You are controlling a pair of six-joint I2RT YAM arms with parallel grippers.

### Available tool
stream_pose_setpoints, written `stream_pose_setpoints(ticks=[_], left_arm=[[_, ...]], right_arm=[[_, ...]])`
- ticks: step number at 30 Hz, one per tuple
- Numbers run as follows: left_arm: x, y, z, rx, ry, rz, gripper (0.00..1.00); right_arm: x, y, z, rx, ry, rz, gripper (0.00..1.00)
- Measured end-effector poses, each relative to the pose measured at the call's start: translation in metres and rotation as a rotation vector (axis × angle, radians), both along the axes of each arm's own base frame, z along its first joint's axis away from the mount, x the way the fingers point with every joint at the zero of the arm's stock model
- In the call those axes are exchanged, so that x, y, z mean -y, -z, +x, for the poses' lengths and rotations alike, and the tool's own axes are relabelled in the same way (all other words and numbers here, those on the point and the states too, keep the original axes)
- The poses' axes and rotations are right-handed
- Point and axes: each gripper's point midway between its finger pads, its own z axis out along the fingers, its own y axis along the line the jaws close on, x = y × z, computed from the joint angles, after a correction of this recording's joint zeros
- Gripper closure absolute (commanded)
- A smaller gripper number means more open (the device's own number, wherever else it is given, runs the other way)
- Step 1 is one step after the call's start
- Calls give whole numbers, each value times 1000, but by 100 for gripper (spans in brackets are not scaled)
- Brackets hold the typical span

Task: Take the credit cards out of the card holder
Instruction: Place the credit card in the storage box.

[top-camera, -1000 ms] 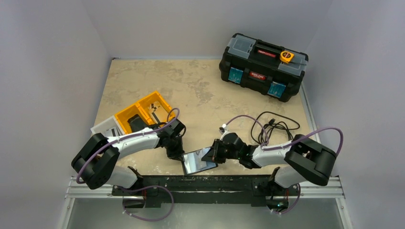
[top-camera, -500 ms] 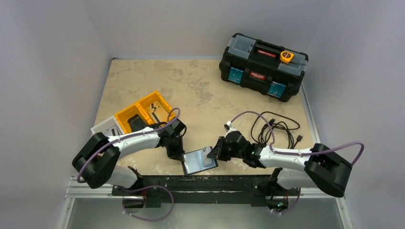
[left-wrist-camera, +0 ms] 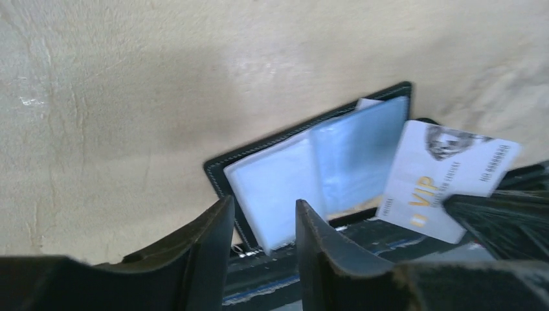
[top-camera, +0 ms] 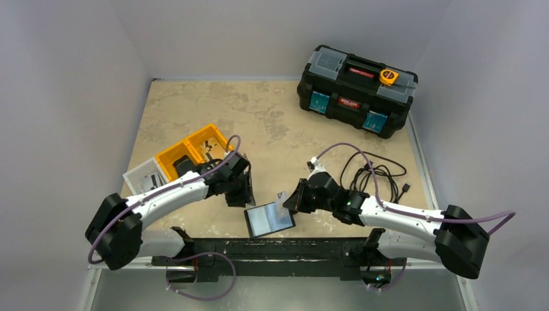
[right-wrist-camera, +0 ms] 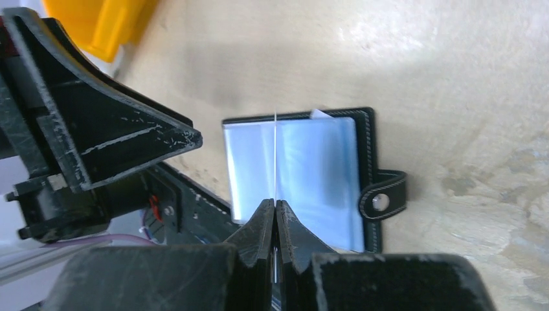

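The black card holder (top-camera: 268, 220) lies open near the table's front edge, grey-blue glossy panel up; it also shows in the left wrist view (left-wrist-camera: 311, 168) and the right wrist view (right-wrist-camera: 324, 175). My right gripper (top-camera: 289, 201) is shut on a white credit card (top-camera: 281, 197) marked VIP (left-wrist-camera: 447, 178), held above the holder's right side. The right wrist view shows it edge-on (right-wrist-camera: 276, 155) between my shut right gripper (right-wrist-camera: 276, 208). My left gripper (top-camera: 241, 197) is open and empty, just left of the holder and off it (left-wrist-camera: 262, 220). Other cards are hidden.
Orange bins (top-camera: 194, 152) and a white bin (top-camera: 144, 173) stand behind the left arm. A big black toolbox (top-camera: 356, 91) sits at the back right. A black cable (top-camera: 372, 173) lies behind the right arm. The black base rail (top-camera: 278, 249) runs right below the holder.
My right gripper has drawn the white card out of the holder and lifted it up and back. My left gripper has come off the holder's left edge and pulled away.
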Motion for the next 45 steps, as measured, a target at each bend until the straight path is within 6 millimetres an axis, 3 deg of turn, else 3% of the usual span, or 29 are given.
stream_pose_setpoints(ticks=[4,12,21,22,29,31,35,38,41,45], left_arm=[[3,-42,15,114,-8,-81,40],[-16,-106,25,278,-71,-283,39],[-1,-121,9,235,-25,-506,45],[5,-125,6,217,-16,-578,51],[12,-135,7,215,-4,-656,91],[12,-138,9,221,-9,-670,100],[14,-145,9,230,-1,-696,100],[8,-137,10,226,-36,-651,100],[-14,-123,11,214,-133,-494,100],[-63,-127,23,273,-278,-211,100]], right_arm=[[-7,-24,8,42,-1,25,100],[-22,-59,20,65,-42,151,100],[-64,-105,20,50,-190,449,100],[-75,-111,16,22,-239,518,100],[-84,-117,14,-8,-267,589,100],[-83,-115,16,-12,-258,584,91],[-81,-107,18,-24,-246,552,51],[-79,-100,16,-27,-248,504,24],[-75,-98,18,-5,-239,449,10],[-68,-105,24,55,-224,383,1]])
